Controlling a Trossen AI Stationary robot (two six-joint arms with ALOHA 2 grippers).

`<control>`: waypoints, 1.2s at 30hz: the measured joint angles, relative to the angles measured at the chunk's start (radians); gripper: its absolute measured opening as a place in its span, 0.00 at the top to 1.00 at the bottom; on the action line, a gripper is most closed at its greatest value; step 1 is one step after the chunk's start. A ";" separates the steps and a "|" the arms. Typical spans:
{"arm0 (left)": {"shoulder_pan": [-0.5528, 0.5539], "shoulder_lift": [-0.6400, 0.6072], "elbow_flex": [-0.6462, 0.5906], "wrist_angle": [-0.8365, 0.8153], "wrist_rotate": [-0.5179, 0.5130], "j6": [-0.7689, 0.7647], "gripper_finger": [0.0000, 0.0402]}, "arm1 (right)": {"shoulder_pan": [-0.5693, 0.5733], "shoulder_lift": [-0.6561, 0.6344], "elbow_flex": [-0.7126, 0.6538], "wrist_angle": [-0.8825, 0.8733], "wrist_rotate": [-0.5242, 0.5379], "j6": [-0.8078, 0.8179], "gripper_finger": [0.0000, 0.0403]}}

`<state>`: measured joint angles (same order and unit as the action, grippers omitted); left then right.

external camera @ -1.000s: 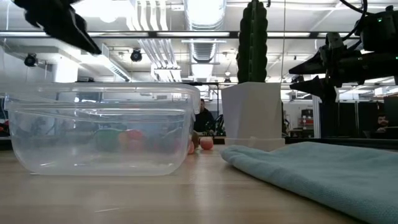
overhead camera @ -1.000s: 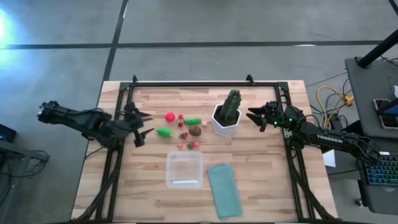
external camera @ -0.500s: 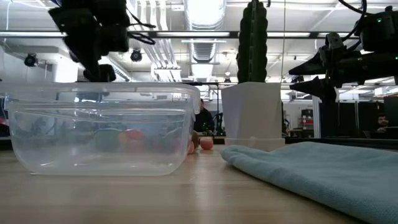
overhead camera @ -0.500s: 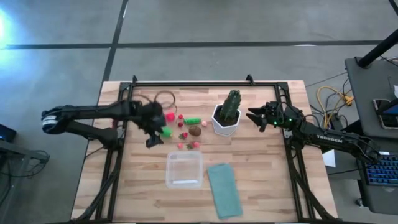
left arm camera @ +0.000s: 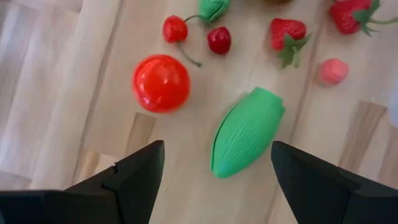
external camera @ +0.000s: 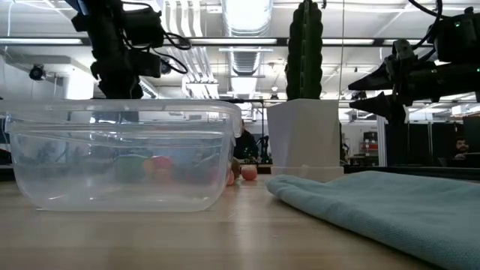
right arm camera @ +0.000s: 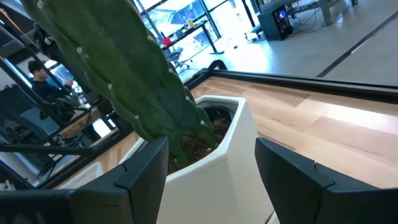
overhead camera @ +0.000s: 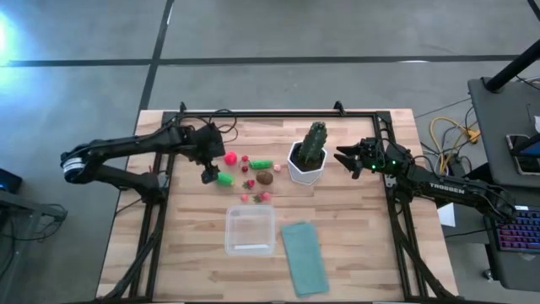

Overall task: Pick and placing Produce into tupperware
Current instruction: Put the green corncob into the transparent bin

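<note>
The produce lies in a loose group on the wood. It includes a red ball (overhead camera: 230, 158) (left arm camera: 161, 83), a green ribbed elongated piece (overhead camera: 224, 178) (left arm camera: 245, 132), a brown round piece (overhead camera: 265, 177), cherries (left arm camera: 186, 31) and strawberries (left arm camera: 287, 34). My left gripper (overhead camera: 208, 173) (left arm camera: 217, 171) hovers open, pointing down, just left of the green piece and touching nothing. The clear tupperware (overhead camera: 250, 230) (external camera: 120, 154) stands nearer the near edge. My right gripper (overhead camera: 344, 157) waits open beside the cactus pot (overhead camera: 305, 165).
A tall green cactus in a white pot (right arm camera: 205, 143) stands right of the produce, close to my right gripper. A flat teal cloth (overhead camera: 304, 257) lies right of the tupperware. A black frame (overhead camera: 278, 113) runs along the table's edges. Bare wood lies left of the tupperware.
My left gripper has come down just left of the produce. It has turned to point down and ended slightly farther back, just left of the green piece. The produce and my right arm have stayed put.
</note>
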<state>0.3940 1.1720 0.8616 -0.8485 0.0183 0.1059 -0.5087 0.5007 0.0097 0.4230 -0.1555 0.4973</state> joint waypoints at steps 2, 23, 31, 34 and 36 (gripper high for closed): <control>0.000 0.012 0.000 0.008 0.001 -0.050 0.30 | 0.000 0.000 0.000 0.000 0.000 0.000 0.42; -0.007 0.149 0.026 -0.022 0.228 -0.465 0.30 | 0.000 0.000 0.000 -0.001 0.000 -0.027 0.42; -0.011 0.134 0.103 -0.023 0.212 -0.156 0.30 | 0.000 -0.001 0.000 0.000 0.000 -0.030 0.42; -0.010 0.108 0.128 -0.020 0.204 -0.044 0.30 | 0.000 -0.002 0.000 0.000 0.000 -0.030 0.42; -0.010 0.095 0.138 0.008 0.178 0.020 0.30 | 0.000 -0.002 0.000 0.000 0.000 -0.029 0.42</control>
<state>0.3843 1.2670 0.9994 -0.8408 0.1961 0.1262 -0.5087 0.4992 0.0097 0.4232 -0.1555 0.4678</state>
